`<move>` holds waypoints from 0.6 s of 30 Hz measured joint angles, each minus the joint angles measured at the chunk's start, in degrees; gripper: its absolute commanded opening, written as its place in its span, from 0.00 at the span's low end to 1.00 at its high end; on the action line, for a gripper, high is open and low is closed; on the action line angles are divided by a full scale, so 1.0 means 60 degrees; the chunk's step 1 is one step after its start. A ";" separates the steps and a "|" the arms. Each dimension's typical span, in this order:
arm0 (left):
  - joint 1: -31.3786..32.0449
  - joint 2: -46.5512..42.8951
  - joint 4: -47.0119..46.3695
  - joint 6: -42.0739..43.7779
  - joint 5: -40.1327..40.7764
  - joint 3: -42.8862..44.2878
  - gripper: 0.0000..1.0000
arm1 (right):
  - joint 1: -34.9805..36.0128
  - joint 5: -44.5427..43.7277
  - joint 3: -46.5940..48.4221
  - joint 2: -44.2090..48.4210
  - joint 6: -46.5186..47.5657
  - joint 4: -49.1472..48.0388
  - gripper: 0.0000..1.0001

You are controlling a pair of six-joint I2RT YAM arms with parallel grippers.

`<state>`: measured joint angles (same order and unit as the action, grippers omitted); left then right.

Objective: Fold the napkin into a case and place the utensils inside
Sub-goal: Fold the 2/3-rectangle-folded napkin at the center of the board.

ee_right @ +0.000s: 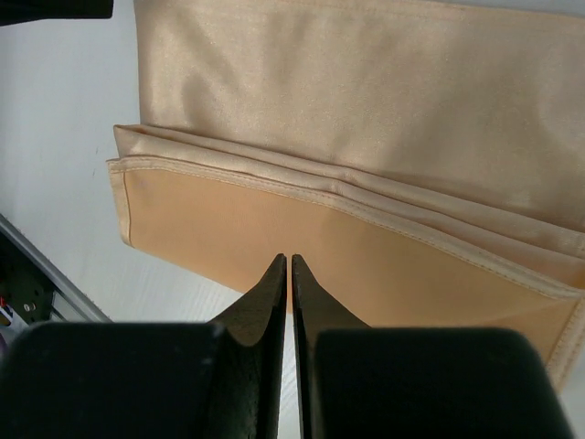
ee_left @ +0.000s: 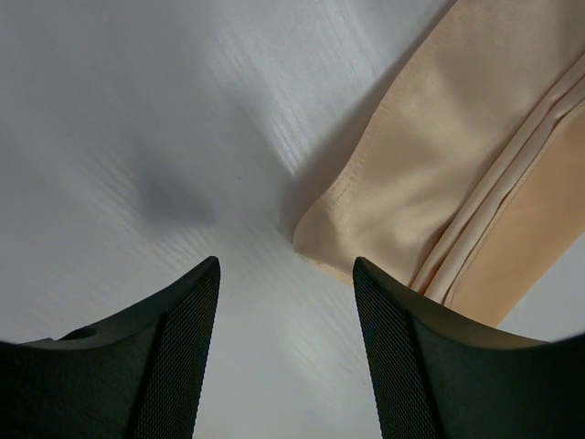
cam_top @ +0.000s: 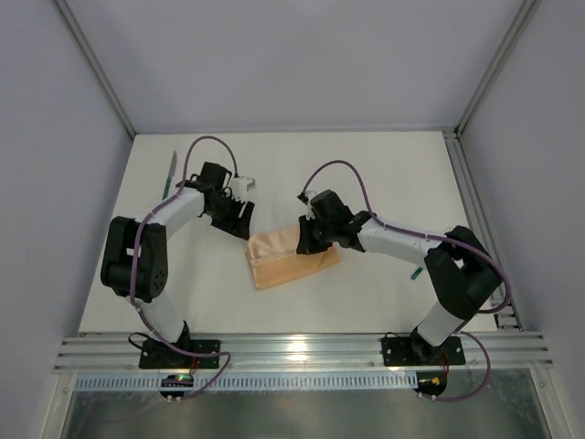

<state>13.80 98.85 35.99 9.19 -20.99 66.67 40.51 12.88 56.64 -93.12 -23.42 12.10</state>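
- Folded napkin [cam_top: 279,261] lies in the middle of the table [cam_top: 384,174], slightly toward the near edge
- Right gripper [ee_right: 290,263]: fingers pressed together, tips over the napkin's lower layer
- Left gripper [ee_left: 286,274]: fingers spread over bare table, just beside a napkin corner
- One green-handled utensil [cam_top: 169,176] lies near the far left corner

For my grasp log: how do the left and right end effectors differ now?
The left end effector is open, jaws wide apart; the right end effector is shut, jaws almost touching. The left is over bare table beside a corner of the napkin; the right's tips are over the napkin's hemmed edge. Both are black.
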 measured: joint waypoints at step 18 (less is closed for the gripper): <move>0.0036 0.1045 -0.0058 -0.0514 -0.1264 -0.0102 0.52 | 0.0328 0.0200 -0.0495 -0.0816 -0.0783 -0.0725 0.07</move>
<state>14.02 105.12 35.64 6.11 -28.58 66.06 42.48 14.09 53.67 -98.02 -28.12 7.75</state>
